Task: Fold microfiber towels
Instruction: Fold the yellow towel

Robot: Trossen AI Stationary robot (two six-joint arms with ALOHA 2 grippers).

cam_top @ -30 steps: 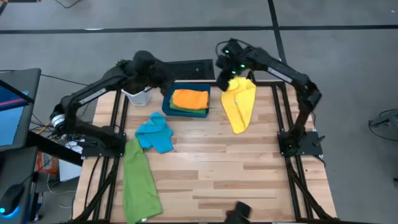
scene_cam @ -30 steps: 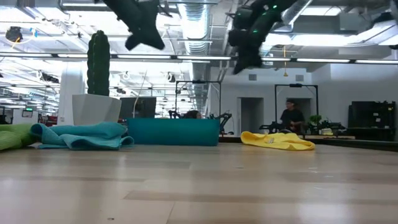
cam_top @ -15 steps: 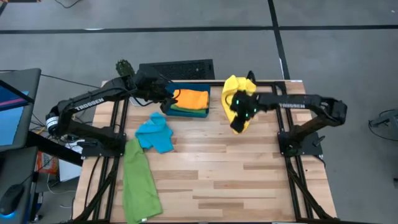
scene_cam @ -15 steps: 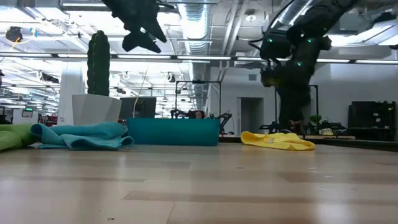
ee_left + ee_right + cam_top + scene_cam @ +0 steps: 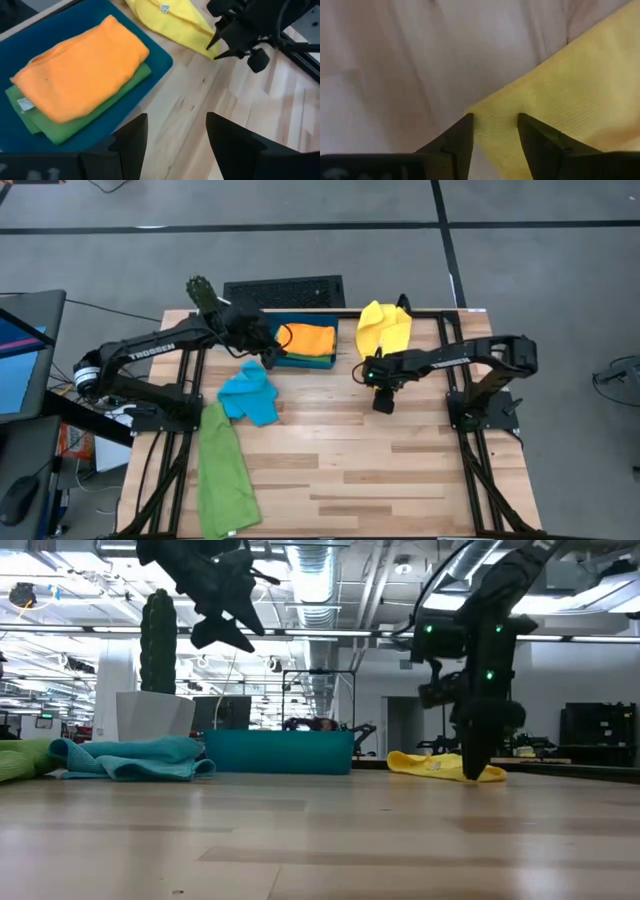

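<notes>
- The yellow towel [image 5: 383, 330] is seen lying loosely on the far right part of the table [image 5: 400, 470], bunched at its far end and narrowing to a pointed corner at its near end; a small white label is shown on it in the left wrist view.
- The right gripper [image 5: 495, 134] is held low over that pointed corner, its fingers parted with the yellow cloth lying between the tips; nothing is clamped by them.
- In the low view the right arm is seen coming down to the towel, which is spread flat and low on the wood.
- The orange towel [image 5: 82, 65] is folded into a neat, thick rectangle and is stacked on a folded green towel [image 5: 95, 110], whose edge shows beneath it with a white tag.
- Both folded towels are held in the tray [image 5: 160, 57], which is set at the far middle of the table.
- The left gripper [image 5: 175, 145] is held in the air just beside the tray's near left corner, its fingers about half open with nothing between them.
- The blue towel [image 5: 250, 393] is left crumpled in a heap near the tray, towards the left of the table.
- A second green towel [image 5: 225, 475] is draped long and unfolded along the table's left edge, touching the blue one at its far end.
</notes>
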